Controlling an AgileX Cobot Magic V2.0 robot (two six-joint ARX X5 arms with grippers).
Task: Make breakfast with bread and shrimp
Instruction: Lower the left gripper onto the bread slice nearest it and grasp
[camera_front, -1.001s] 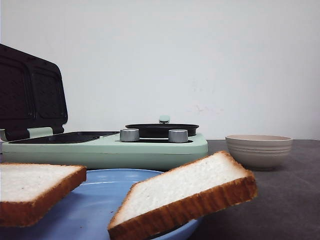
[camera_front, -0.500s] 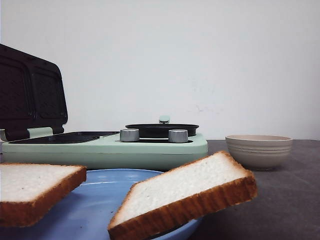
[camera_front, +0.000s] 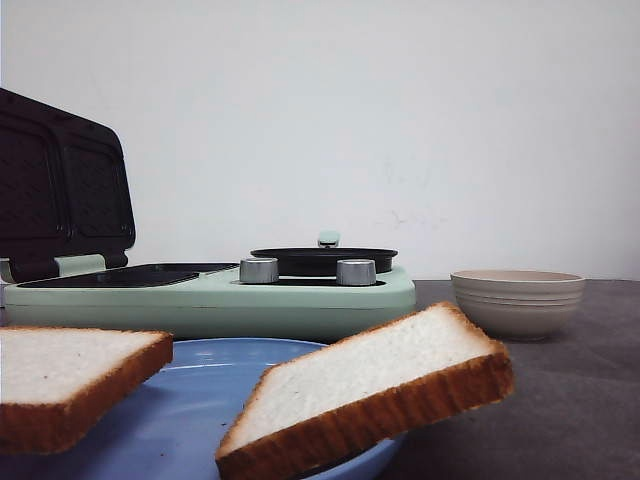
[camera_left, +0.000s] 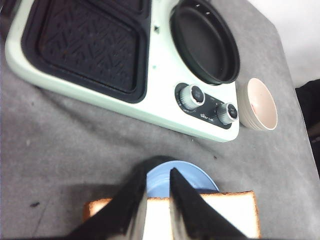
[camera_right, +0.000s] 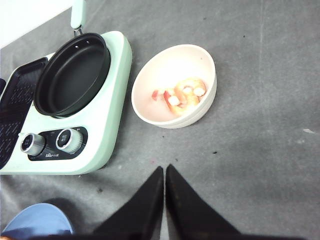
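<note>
Two slices of white bread with brown crust lie on a blue plate (camera_front: 190, 410) at the front: one slice (camera_front: 60, 375) on the left, the other slice (camera_front: 380, 385) tilted over the plate's right rim. In the left wrist view my left gripper (camera_left: 157, 172) hangs above the bread (camera_left: 225, 215) and the plate (camera_left: 192, 177), jaws a little apart and empty. The shrimp (camera_right: 182, 95) are orange-red and white pieces in a beige bowl (camera_right: 207, 102). My right gripper (camera_right: 164, 169) is shut and empty above bare table, nearer than the bowl. Neither gripper shows in the front view.
A mint-green breakfast maker (camera_front: 300, 300) stands behind the plate, its dark lid (camera_front: 60, 190) raised at the left. It has a grill plate (camera_left: 92, 45), a round black pan (camera_right: 72, 72) and two knobs (camera_left: 192, 96). The beige bowl (camera_front: 517, 300) sits to its right on the grey table (camera_right: 270, 150).
</note>
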